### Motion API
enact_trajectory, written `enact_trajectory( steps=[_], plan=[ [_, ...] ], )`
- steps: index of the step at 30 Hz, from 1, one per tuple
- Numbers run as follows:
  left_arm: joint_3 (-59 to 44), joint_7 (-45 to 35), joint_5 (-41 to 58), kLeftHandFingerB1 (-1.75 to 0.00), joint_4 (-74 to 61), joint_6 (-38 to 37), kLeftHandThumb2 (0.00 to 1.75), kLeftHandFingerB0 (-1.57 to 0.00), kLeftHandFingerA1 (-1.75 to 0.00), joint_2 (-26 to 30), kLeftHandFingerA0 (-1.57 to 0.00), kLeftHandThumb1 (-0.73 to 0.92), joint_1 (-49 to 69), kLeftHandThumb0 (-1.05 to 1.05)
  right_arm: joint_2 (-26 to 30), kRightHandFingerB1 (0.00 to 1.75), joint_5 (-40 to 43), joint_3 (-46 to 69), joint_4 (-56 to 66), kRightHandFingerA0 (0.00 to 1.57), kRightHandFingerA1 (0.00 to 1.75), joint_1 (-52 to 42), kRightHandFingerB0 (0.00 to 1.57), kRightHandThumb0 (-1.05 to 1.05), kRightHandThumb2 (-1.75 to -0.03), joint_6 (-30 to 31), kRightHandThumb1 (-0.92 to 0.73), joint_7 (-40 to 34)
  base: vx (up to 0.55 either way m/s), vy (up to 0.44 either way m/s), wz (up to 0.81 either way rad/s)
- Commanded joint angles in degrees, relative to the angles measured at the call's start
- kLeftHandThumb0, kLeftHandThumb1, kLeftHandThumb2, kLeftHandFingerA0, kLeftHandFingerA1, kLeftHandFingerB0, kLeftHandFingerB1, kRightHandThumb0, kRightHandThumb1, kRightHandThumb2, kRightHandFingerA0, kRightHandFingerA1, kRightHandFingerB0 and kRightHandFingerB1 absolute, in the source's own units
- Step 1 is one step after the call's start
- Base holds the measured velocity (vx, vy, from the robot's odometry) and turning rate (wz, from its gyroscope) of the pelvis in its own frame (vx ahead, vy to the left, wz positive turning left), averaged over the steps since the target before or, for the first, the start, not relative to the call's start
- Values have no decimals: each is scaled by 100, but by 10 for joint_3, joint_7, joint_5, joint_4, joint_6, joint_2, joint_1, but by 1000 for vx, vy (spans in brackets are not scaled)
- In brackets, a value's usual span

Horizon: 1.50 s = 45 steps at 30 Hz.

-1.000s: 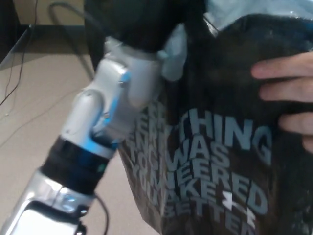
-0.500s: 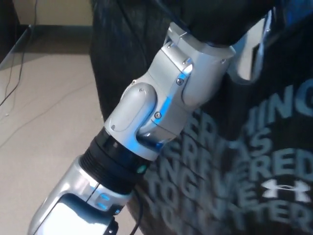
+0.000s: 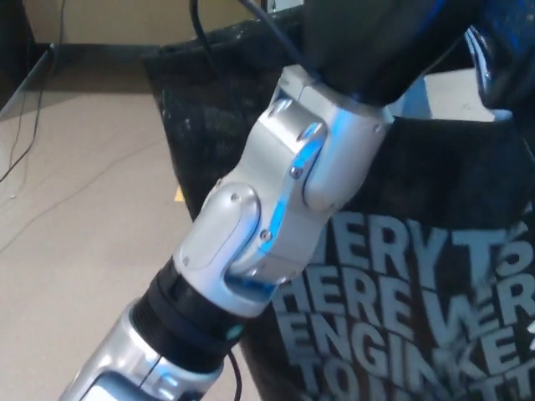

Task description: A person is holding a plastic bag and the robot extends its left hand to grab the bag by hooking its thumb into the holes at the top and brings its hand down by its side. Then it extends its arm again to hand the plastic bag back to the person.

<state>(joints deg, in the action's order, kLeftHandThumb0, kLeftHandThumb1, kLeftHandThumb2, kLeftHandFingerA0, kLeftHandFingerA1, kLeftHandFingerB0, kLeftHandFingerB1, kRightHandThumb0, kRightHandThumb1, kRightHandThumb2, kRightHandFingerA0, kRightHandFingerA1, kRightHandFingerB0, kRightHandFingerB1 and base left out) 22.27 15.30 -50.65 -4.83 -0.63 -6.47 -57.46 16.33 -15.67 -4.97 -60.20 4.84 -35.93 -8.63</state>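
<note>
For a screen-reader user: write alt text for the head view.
The robot's silver left arm reaches up across a black plastic bag with pale printed lettering; its black left hand is at the bag's top. Beige floor lies behind.

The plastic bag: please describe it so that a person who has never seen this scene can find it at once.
Follow the silver left arm up from the lower left corner of the head view. The black plastic bag hangs directly behind and to the right of it, filling the right half of the picture. It alone carries large pale block letters; the floor beside it is plain beige.
</note>
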Motion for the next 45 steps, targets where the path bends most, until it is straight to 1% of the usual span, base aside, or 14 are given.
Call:
enact_trajectory(
  steps=[1, 2, 3, 5, 6, 7, 11, 21, 29, 36, 42, 44, 45],
  plan=[
    [26, -281, -37, 0, -94, 182, 81, 0, -16, 28, 0, 42, 97, -72, 1, 49, -3, -9, -8, 88, 56, -23, 69, -31, -60, 2, -64, 10, 0, 0, 0],
    [26, -283, -39, 0, -97, 182, 81, 0, -15, 29, 0, 42, 101, -72, 1, 49, -3, -9, -7, 88, 55, -23, 71, -30, -59, 2, -66, 9, 0, 0, 0],
    [26, -282, -39, 0, -96, 181, 81, 0, -13, 27, 0, 42, 101, -72, 1, 49, -3, -9, -8, 90, 56, -21, 70, -33, -60, -1, -64, 7, 0, 0, 0],
    [25, -280, -39, 0, -94, 179, 82, 0, -13, 27, 0, 41, 98, -72, 4, 49, -7, -12, -7, 90, 56, -18, 70, -34, -60, -2, -64, 1, 0, 0, 0],
    [24, -283, -41, 0, -96, 180, 81, 0, -12, 27, 0, 41, 98, -71, 4, 50, -4, -11, -6, 90, 57, -17, 70, -33, -61, 0, -63, 4, 0, 0, 0],
    [23, -287, -43, 0, -99, 181, 81, 0, -11, 28, 0, 41, 98, -72, 2, 50, 0, -9, -5, 89, 56, -16, 73, -30, -59, 0, -65, 7, 0, 0, 0],
    [22, -300, -47, 0, -115, 184, 81, 0, -11, 31, 0, 42, 105, -73, 8, 48, -8, -17, 6, 89, 54, -20, 69, -31, -59, 10, -66, 7, 0, 0, 0],
    [14, -298, -42, 0, -120, 183, 82, 0, -9, 48, 0, 42, 114, -73, 12, 48, -6, -20, 13, 88, 54, -7, 70, -31, -60, 10, -67, 14, 0, 0, 0],
    [5, -331, -38, 0, -134, 201, 81, 0, -8, 64, 0, 42, 107, -72, 11, 48, 0, -17, 14, 87, 55, 1, 69, -31, -60, 12, -67, 23, 0, 0, 0],
    [4, -335, -34, 0, -141, 205, 81, 0, -7, 69, 0, 42, 115, -71, 10, 49, -3, -18, 12, 89, 56, 3, 70, -29, -59, 9, -67, 19, 0, 0, 0],
    [0, -322, -38, 0, -137, 188, 82, 0, -13, 86, 0, 41, 114, -71, 9, 49, -2, -17, 13, 89, 56, 9, 69, -32, -60, 13, -67, 22, 0, 0, 0],
    [-8, -333, -40, 0, -163, 187, 82, 0, -8, 104, 0, 42, 127, -73, 5, 49, -2, -17, 10, 89, 56, 14, 69, -31, -59, 13, -66, 20, 0, 0, 0],
    [-10, -333, -44, -2, -175, 186, 83, 0, -12, 111, 0, 41, 135, -73, 5, 49, -1, -17, 10, 90, 55, 14, 69, -30, -59, 14, -66, 20, 0, 0, 0]
  ],
)
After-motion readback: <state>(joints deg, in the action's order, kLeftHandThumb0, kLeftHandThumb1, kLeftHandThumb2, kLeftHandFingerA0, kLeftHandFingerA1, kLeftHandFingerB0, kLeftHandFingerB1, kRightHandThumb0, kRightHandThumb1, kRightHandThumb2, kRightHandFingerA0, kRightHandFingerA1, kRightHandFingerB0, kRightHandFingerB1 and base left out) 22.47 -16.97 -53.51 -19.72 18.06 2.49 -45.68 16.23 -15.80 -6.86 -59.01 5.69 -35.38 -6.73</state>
